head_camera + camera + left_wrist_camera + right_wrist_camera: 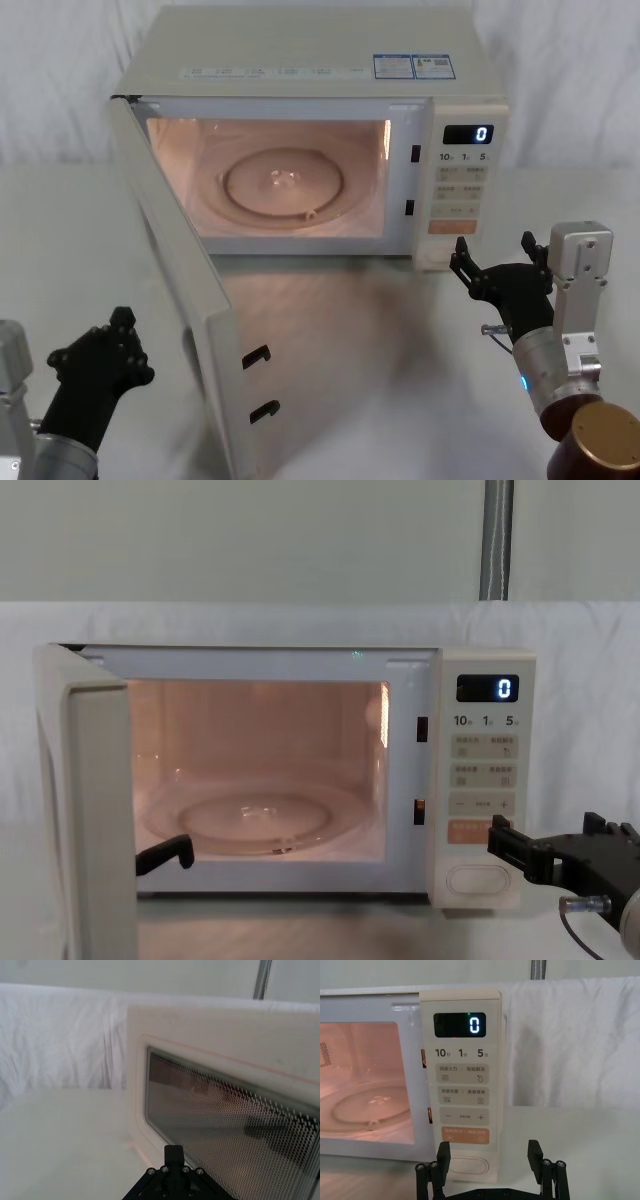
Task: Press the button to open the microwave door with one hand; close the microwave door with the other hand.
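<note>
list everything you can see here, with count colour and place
microwave: 1, cream, middle of the table, cavity lit
microwave door: 1, cream with dark window, swung wide open on the left
glass turntable: 1, clear, on the cavity floor
control panel: 1, cream, right of the cavity, display reads 0
button: 1, cream oval, bottom of the panel
orange button: 1, just above the oval one
table: 1, white
backdrop cloth: 1, white, behind
left gripper: 1, black, outside the open door
right gripper: 1, black, open, before the button

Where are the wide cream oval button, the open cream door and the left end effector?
Wide cream oval button (468, 1166), right wrist view, its centre.
Open cream microwave door (190, 310), head view, inner face.
Left black end effector (100, 357), head view, between its fingertips.
</note>
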